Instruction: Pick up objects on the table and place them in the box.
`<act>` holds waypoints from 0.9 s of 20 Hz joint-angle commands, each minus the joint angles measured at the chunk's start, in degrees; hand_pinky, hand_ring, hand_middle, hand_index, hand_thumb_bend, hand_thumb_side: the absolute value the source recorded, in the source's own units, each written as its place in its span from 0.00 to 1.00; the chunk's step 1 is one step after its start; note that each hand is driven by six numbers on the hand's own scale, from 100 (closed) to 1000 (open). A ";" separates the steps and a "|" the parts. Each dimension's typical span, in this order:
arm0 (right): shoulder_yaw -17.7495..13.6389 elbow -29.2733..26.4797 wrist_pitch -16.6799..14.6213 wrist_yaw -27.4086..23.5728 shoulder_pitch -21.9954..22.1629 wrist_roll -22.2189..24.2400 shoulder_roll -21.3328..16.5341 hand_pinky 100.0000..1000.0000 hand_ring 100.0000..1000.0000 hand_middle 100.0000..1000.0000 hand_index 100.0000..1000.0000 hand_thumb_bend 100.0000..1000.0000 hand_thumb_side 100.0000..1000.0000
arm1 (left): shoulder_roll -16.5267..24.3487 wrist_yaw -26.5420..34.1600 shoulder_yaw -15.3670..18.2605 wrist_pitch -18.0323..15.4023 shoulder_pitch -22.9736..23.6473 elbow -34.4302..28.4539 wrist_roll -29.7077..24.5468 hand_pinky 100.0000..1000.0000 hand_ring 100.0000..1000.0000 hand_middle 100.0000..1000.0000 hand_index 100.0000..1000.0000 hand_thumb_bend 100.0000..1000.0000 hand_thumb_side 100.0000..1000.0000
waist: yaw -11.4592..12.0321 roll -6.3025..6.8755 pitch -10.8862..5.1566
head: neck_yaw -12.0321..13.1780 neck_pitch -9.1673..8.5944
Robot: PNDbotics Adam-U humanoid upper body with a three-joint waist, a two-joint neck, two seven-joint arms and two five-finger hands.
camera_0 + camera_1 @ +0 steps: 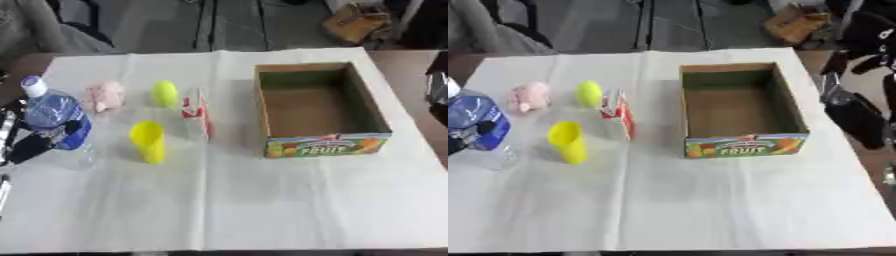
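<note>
A clear water bottle [52,116] with a blue label and white cap stands at the table's left edge. My left hand [28,142] comes in from the left with its fingers curled round the bottle's lower part. To the right of it are a pink soft thing [105,96], a yellow-green ball [164,93], a small white and red carton [198,116] and a yellow cup [149,141]. The open cardboard box [328,145], printed FRUIT on its front, sits at the right and looks empty. My right hand [856,119] hangs dark beside the box's right wall, off the table's edge.
White paper [227,210] covers the table; its wide front half carries nothing. Brown tabletop [411,65] shows to the right of the paper. A brown bag [354,22] lies on the floor beyond the far edge.
</note>
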 commanded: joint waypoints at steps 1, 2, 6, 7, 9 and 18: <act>-0.47 -1.24 -0.23 -0.44 -0.84 -0.01 -0.56 0.50 0.60 0.72 0.91 0.00 0.28 | 1.08 0.10 -0.31 -0.31 -1.04 -0.41 0.99 0.58 0.55 0.64 0.86 0.82 0.49 | -0.09 0.08 -0.68 | 0.01 -0.83; -0.48 -1.24 -0.25 -0.45 -0.87 -0.01 -0.57 0.50 0.60 0.72 0.91 0.00 0.28 | 1.09 -0.18 -0.47 -0.37 -1.05 -0.38 0.80 0.58 0.55 0.64 0.86 0.80 0.46 | -0.13 0.10 -0.68 | -0.01 -0.84; -0.49 -1.24 -0.28 -0.49 -0.86 -0.02 -0.56 0.50 0.60 0.72 0.91 0.00 0.29 | 1.08 -1.20 -0.76 -0.40 -1.06 -0.29 -0.55 0.55 0.53 0.62 0.85 0.73 0.39 | -0.14 0.18 -0.69 | -0.01 -0.83; -0.50 -1.24 -0.29 -0.49 -0.86 -0.02 -0.56 0.50 0.60 0.72 0.91 0.00 0.29 | 1.06 -1.30 -0.77 -0.36 -1.07 -0.29 -0.73 0.54 0.52 0.61 0.85 0.72 0.38 | -0.14 0.19 -0.70 | -0.01 -0.83; -0.51 -1.24 -0.30 -0.50 -0.87 -0.02 -0.55 0.50 0.60 0.72 0.91 0.00 0.29 | 1.00 -1.30 -0.77 -0.32 -1.08 -0.28 -0.86 0.51 0.50 0.59 0.84 0.69 0.36 | -0.13 0.21 -0.70 | -0.02 -0.82; -0.54 -1.24 -0.33 -0.55 -0.84 -0.01 -0.47 0.50 0.60 0.72 0.91 0.00 0.30 | 0.80 3.88 -1.05 0.68 -2.02 -1.65 0.84 0.36 0.40 0.50 0.78 0.52 0.27 | -0.23 0.20 -0.66 | -0.02 -0.90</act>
